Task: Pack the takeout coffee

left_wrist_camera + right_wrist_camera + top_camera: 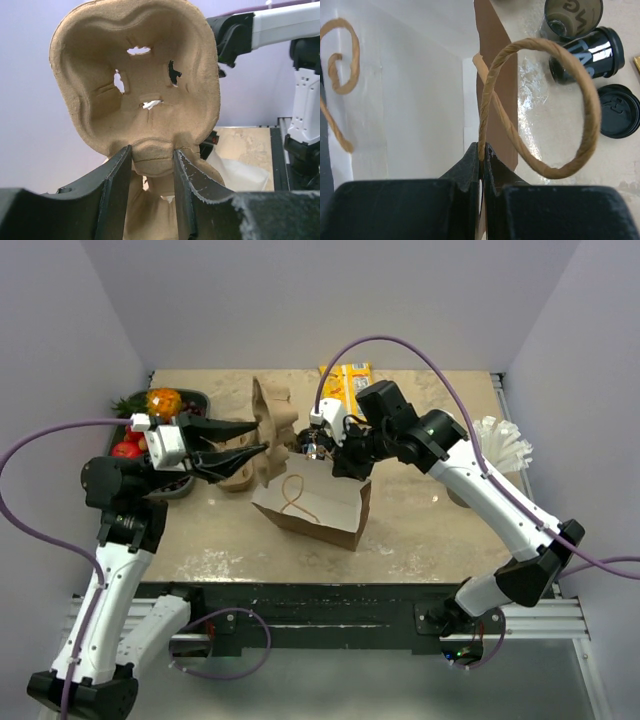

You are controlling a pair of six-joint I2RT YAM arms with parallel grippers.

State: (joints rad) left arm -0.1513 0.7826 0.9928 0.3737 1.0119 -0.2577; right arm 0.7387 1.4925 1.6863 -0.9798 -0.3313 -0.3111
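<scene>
Top external | left gripper point(255, 452) clamped on cup tray point(272, 425), upright, just left of bag point(322, 525) mid-table | right gripper point(482, 150) pinched shut on bag rim at handle point(487, 95) | cups point(585, 55) beside bag, not yet packed | risk of tray snagging bag mouth, thin rim tearing under pull

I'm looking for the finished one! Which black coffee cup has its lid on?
The lower black cup in the right wrist view, wearing a black lid. The cup above it is open; a loose lid lies beside them.
</scene>
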